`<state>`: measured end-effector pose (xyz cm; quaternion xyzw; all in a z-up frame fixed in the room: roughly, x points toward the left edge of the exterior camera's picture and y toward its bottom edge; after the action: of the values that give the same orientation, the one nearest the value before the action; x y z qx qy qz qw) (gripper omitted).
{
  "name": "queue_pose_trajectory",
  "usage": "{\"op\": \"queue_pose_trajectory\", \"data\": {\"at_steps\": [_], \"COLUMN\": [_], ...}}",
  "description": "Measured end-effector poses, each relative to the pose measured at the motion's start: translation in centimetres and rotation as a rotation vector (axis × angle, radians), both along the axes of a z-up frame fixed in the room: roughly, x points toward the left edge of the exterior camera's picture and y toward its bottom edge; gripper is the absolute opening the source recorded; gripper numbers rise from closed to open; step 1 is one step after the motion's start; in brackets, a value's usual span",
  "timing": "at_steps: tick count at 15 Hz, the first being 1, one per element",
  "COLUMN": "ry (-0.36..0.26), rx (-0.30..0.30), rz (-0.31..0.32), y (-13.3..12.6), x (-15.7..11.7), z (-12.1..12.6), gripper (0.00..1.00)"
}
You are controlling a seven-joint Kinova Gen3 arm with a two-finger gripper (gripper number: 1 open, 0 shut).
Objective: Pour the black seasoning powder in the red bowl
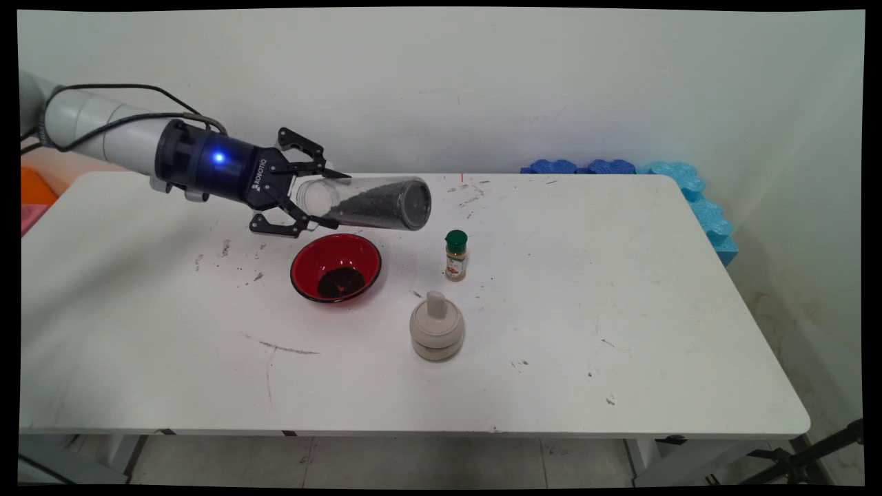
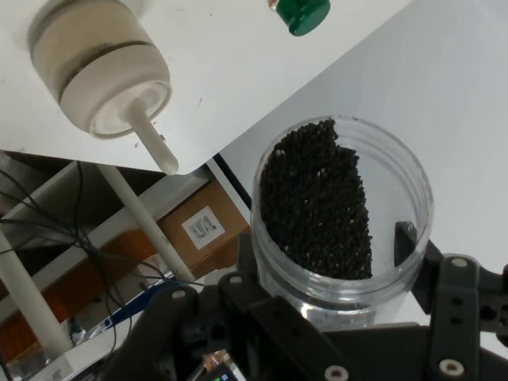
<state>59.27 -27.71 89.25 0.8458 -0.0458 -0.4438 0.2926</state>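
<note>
My gripper [image 1: 329, 198] is shut on a clear plastic jar [image 1: 368, 202] of small black grains, held on its side in the air above the table. In the hand view the jar [image 2: 343, 208] fills the middle, its grains heaped along one side. Just below the jar on the table sits a red bowl [image 1: 335, 268] with a dark heap of grains in its bottom. To the bowl's right stands a small spice bottle [image 1: 455, 255] with a green cap [image 2: 302, 13]. A beige round grinder [image 1: 436, 335] with a knob on top stands in front of it.
The white table [image 1: 620, 310] carries scattered dark specks and scuff marks around the bowl. Blue foam blocks [image 1: 679, 186] line the far right corner against the wall. In the hand view the grinder [image 2: 99, 71] appears at upper left, beyond it the table's edge and boxes below.
</note>
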Motion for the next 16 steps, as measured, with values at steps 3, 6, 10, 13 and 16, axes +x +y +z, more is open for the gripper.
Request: {"op": "queue_pose_trajectory", "data": {"at_steps": [3,6,10,13,16], "ry": [0.007,0.016,0.033,0.048,0.058], "rx": [0.006,0.011,0.012,0.008,0.006], "rz": [0.009,0.017,0.027,0.032,0.037], "y": [-0.05,-0.02,-0.04,-0.11,-0.18], "x": [0.05,0.14,0.19,0.18,0.33], "z": [-0.13,-0.19,-0.18,-0.11,-0.15], "gripper": [0.0,0.0,0.0,0.0,0.0]}}
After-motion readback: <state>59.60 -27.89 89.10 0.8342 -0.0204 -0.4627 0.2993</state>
